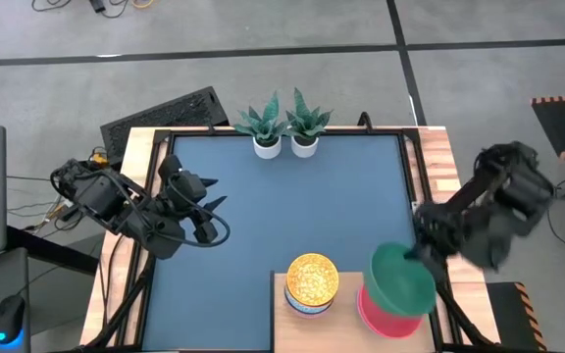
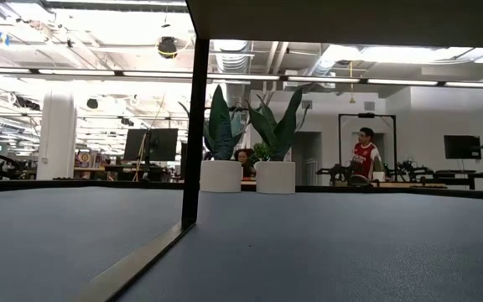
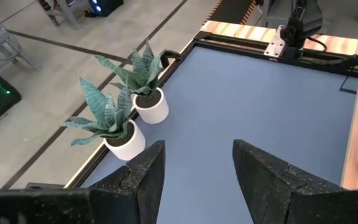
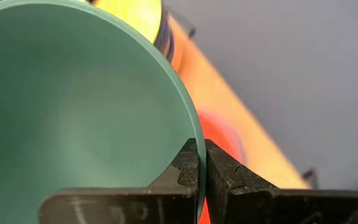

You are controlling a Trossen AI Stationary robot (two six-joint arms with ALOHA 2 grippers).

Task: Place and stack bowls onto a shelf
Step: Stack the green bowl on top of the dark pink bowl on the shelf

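Closest to the right wrist camera, you are seeing the green bowl (image 4: 79,112), and the right gripper (image 4: 204,163) is pinching its rim, one finger inside the bowl and one outside, pressed tight on the thin wall. From above, this bowl (image 1: 401,279) is hanging tilted over the pink-red bowl (image 1: 385,312), which is sitting on the right part of the shelf (image 1: 346,328) at the near edge of the table (image 1: 292,206). Just beside it on the shelf, the yellow patterned bowl (image 1: 311,278) is lying on top of a small stack with a blue-white bowl under it.

You are in the stacking step, I judge: the green bowl is being carried to go into the pink-red one. The next move is asking you to bring the green bowl level, to centre it over the pink-red bowl, to lower it until it is seating, and only then to spread the fingers. Because it is tilted, it could catch on the rim below or slide sideways.

Your left gripper (image 1: 207,210) is waiting over the left side of the table, fingers spread and holding nothing, pointing toward the two white plant pots (image 3: 139,123) at the far edge.

No brand, label or writing can be read; only the patterns on the small bowls are showing.
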